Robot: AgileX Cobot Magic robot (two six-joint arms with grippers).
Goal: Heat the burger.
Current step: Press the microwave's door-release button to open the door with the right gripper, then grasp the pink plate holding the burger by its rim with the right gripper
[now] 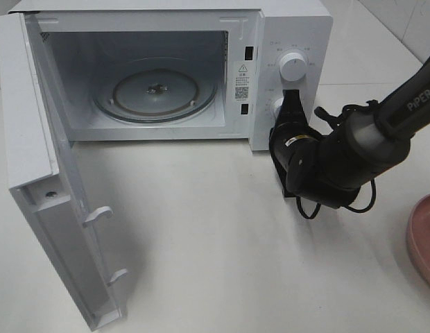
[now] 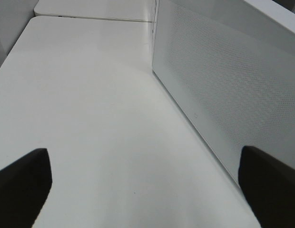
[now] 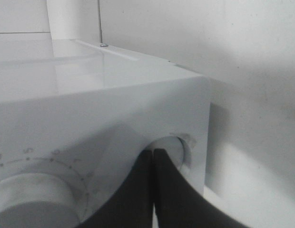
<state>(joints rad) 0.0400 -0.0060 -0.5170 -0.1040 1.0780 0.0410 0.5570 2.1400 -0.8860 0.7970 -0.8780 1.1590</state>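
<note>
- Zero views show the burger, so its look and place cannot be told.
- Right gripper [image 1: 291, 94]: black fingers pressed together, nothing pinched between them.
- Its tips sit at the microwave [image 1: 298, 31] control panel, on the front right of the cabinet. In the right wrist view the closed tips [image 3: 153, 154] meet the rim of a round white knob [image 3: 175, 148]. A second, larger knob [image 3: 33, 199] with dial marks is nearer the camera.
- Right arm [image 1: 381, 121] is black, marked "PIPER", and reaches in from the microwave's right side with its cable looped below the wrist.
- Left gripper [image 2: 143, 156]: fingers [image 2: 21, 187] spread wide, holding nothing. It hangs over the white table [image 2: 90, 95], just beside a white dotted-mesh panel [image 2: 223, 90]. I cannot tell which face of the microwave this panel is.
- Microwave door [image 1: 35, 139] is swung fully open on the cabinet's left, latch hooks showing on its inner edge.
- Microwave cavity holds just the round glass turntable [image 1: 156, 90], lying flat on the floor.
- Pink plate [image 1: 424, 239] is on the table well to the right of the microwave, cut off by the frame edge. Only its rim shows.
</note>
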